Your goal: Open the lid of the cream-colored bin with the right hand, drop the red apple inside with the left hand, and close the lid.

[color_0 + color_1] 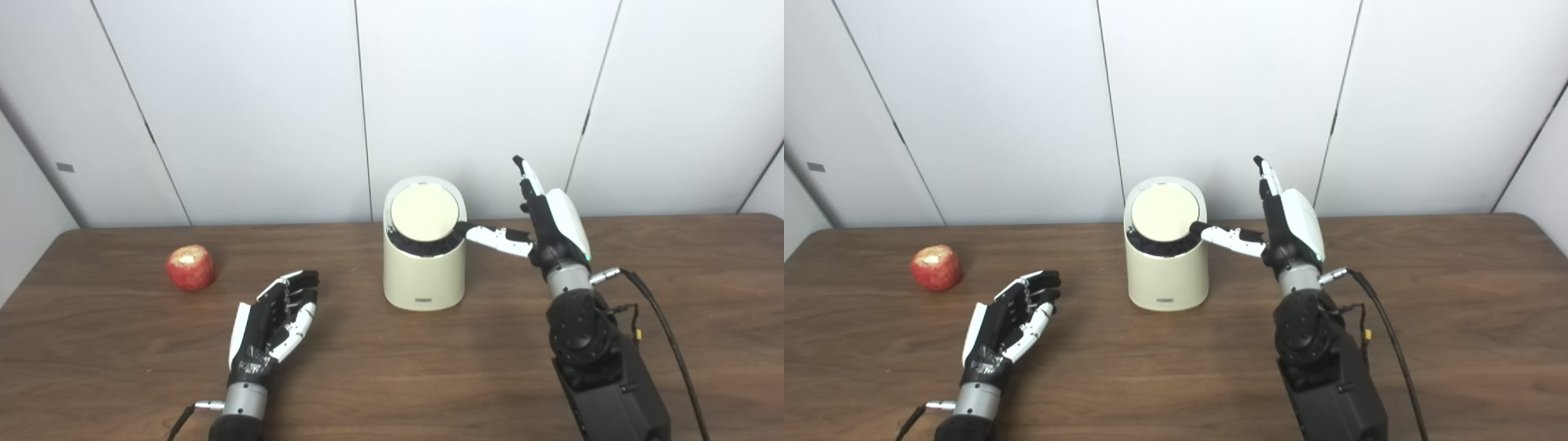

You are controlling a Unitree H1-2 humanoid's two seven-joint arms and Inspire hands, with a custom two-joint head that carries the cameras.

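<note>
Cream plastic marks the bin (422, 257), a small round-topped tub standing upright near the middle of the brown worktop (392, 380), close to the back wall. Its lid (424, 214) is a pale disc tilted toward the camera and ringed below by a dark gap, so it looks seated or barely lifted; I judge the opening step has only just begun.

At the bin's right side, the right hand (548, 223) is spread and holding nothing. Its thumb (493, 237) reaches sideways to the lid's right rim, touching or just short of it, while the other fingers (527, 174) point up and away. That pose suits prying or pressing the edge rather than gripping it, and it leaves the top of the bin uncovered.

Well apart, at the far left of the worktop, the apple (191, 267) sits alone; red skin, with a pale patch on its top. Between apple and bin, the left hand (272, 321) lies low over the wood with fingers loosely curled and apart, empty, seemingly waiting its turn.

Nothing stands between the left hand and the apple, nor between the apple and the bin. The one likely hindrance is the right forearm (588, 349) and its cable (667, 343) beside the bin: once the lid is up, the thumb must keep clear of the opening for the drop. White wall panels (245, 92) close the scene behind.
</note>
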